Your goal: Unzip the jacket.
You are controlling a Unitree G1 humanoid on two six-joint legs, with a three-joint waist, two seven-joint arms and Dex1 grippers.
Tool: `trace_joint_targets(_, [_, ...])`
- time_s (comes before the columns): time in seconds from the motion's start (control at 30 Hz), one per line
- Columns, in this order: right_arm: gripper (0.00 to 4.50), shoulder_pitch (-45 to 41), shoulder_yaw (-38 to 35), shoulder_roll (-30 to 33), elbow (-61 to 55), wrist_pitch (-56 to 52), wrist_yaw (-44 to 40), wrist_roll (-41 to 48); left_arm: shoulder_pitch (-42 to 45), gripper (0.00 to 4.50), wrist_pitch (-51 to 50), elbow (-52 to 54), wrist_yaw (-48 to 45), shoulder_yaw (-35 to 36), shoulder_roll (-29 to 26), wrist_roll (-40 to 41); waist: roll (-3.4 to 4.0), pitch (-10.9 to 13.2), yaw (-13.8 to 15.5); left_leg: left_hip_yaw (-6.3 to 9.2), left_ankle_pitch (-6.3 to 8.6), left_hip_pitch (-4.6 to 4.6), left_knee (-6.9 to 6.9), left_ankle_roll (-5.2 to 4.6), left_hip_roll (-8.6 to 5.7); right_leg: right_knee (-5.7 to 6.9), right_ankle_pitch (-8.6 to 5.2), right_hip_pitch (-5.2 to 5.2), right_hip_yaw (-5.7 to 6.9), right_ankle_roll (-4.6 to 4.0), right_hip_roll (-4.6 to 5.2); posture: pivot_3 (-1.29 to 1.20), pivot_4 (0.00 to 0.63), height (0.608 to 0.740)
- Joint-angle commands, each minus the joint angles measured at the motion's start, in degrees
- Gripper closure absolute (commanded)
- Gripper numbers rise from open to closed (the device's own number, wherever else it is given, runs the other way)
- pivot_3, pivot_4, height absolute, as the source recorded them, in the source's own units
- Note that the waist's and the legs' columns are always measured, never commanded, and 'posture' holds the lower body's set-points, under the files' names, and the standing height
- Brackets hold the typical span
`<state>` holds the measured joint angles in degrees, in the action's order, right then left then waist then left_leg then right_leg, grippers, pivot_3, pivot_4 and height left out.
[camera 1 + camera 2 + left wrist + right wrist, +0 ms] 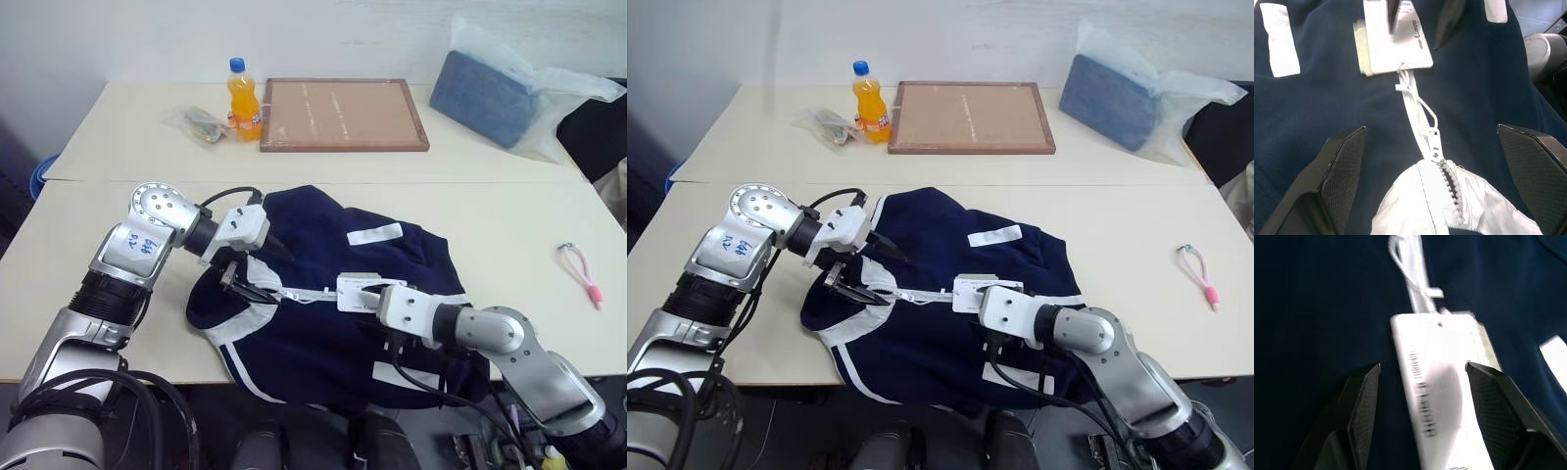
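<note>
The navy jacket lies crumpled on the near table, its lower part hanging over the front edge. Its white zipper runs across the middle and is parted a little at the white collar end, where the slider sits. My left gripper hovers open over that collar end, its fingers wide on either side of the slider. A white paper tag lies on the zipper line. My right gripper is low over the tag, open, one finger at each long edge.
On the far table stand an orange soda bottle, a small plastic packet and a wood-framed cork board. A lighter blue cloth in a clear bag is at the back right. A pink looped item lies at the right.
</note>
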<state>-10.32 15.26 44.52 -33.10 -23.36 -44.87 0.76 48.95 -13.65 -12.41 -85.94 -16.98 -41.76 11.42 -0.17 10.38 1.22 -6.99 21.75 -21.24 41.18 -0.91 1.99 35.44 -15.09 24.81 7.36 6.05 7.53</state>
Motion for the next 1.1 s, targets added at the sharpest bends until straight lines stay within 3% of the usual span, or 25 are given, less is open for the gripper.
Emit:
trace_joint_targets(0.03, [1.60,0.2,-1.0,1.0,0.1,3.6,0.3,-2.5,0.7,0.00,0.9,0.0,-1.2,0.1,0.0,-0.7,-0.01,0.0,0.0,0.03,0.00,0.02,0.01,0.00,0.00,0.00,0.00,-0.03,0.03,0.00,0.00,0.00,0.150,0.740])
trace_joint_targets(0.4, [1.60,-2.4,1.1,-4.3,8.3,9.1,6.0,-11.6,0.8,0.00,0.8,0.4,-0.9,0.3,0.7,-1.1,-0.01,0.0,-0.1,0.05,-0.01,0.02,0.03,-0.01,0.01,0.02,0.00,-0.04,0.04,0.00,0.01,0.00,0.150,0.740])
trace_joint_targets(0.6, [1.60,-3.2,-3.4,-9.2,6.1,9.6,6.6,-6.3,0.7,0.00,1.8,-0.5,-1.1,0.2,0.9,-1.6,-0.01,0.0,-0.2,0.06,-0.01,0.02,0.03,-0.01,0.01,0.03,0.00,-0.04,0.05,0.00,0.00,0.00,0.150,0.740])
trace_joint_targets(0.8, [1.60,-3.7,-3.8,-11.8,9.0,8.8,8.7,-7.2,0.7,0.00,3.2,-1.6,-1.1,-0.1,1.6,-2.4,-0.01,0.0,-0.2,0.07,-0.01,0.01,0.03,-0.01,0.01,0.02,0.00,-0.05,0.07,0.00,0.00,0.00,0.150,0.740])
trace_joint_targets(1.0, [1.60,-6.0,-0.4,-11.2,15.0,10.6,10.7,-14.8,0.9,0.00,4.6,-2.6,-1.2,-0.2,2.3,-3.2,-0.01,0.0,-0.3,0.06,-0.01,0.01,0.03,-0.01,0.01,0.03,0.00,-0.04,0.06,0.00,0.01,0.00,0.150,0.740])
trace_joint_targets(1.1, [2.22,-6.8,0.4,-11.8,17.4,11.8,11.5,-16.6,0.8,0.00,5.1,-3.1,-0.8,-0.3,2.8,-3.6,-0.01,0.0,-0.6,0.05,-0.01,0.01,0.02,-0.01,0.01,0.03,0.00,-0.04,0.06,0.00,0.01,0.00,0.150,0.740])
